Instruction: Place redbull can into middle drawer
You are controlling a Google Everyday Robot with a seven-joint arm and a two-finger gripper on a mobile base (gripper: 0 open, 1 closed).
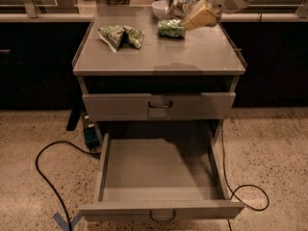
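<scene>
Transport step: the tool is clamped on the can, above the counter (rear edge). Next: lower it into the open drawer, then release.

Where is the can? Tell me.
The can is at the upper right of the camera view, in the gripper, above a green bag near the bowl.

The pincer grips the redbull can above the cabinet, middle drawer open.

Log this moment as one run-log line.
gripper: above cabinet top, jaws shut on redbull can | can: held off the surface | middle drawer: open, floor bare | placement: not yet done
</scene>
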